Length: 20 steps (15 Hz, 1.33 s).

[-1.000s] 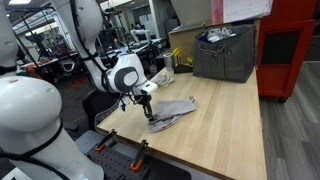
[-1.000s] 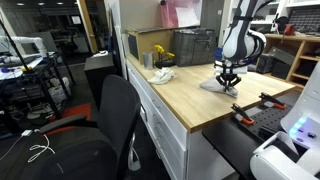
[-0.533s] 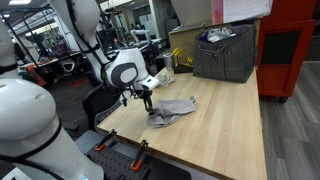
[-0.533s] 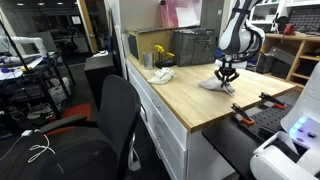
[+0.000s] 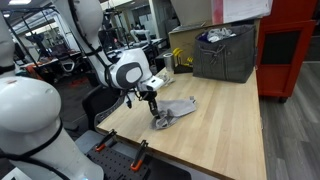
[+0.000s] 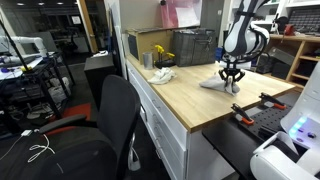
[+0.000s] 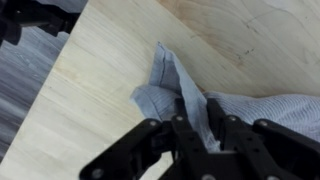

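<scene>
**A:** What is the end effector [image 7: 198, 112] holding right now?

**B:** Its fingers are opening around a raised fold of the grey cloth [image 7: 160, 88]. In the wrist view the ridge stands up between them. The rest of the cloth trails off toward 3 o'clock, lying flat on the wooden counter [image 7: 100, 60].

**A:** What has just changed?

**B:** Half a second ago it sat slightly lower and nearer the counter's near edge. In an exterior view the end effector [image 5: 156, 116] is now higher and has shifted toward 3 o'clock, in over the grey cloth [image 5: 180, 106]. The end it gripped came along with it. A second ago the cloth reached further toward 9 o'clock, and now it looks shorter and bunched up at the fingers.

**A:** What does that mean for the handling?

**B:** I'd judge the grip is secure, since the cloth moved with the fingers and did not slip out. The far end at 3 o'clock seems not to have moved, so the fabric is doubling over on itself rather than sliding as a whole.

**A:** Has anything else moved?

**B:** No. The grey bin [image 5: 225, 52] at 1 o'clock from the cloth, at the back of the counter, is where it was. So is the office chair [image 6: 108, 118] beside the counter.
</scene>
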Each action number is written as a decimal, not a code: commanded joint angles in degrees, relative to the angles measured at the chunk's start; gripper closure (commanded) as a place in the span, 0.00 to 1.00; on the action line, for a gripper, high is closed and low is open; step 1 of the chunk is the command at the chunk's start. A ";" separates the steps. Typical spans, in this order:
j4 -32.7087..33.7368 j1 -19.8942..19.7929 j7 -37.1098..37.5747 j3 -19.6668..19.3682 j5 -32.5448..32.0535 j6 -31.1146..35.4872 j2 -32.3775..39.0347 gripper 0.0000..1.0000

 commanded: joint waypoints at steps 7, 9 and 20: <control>-1.38 -5.27 -0.24 15.63 13.50 -0.72 -12.74 0.00; -0.88 -3.72 3.93 14.34 9.44 1.60 -11.36 0.32; 19.96 6.75 6.68 0.84 -0.60 0.29 11.41 0.99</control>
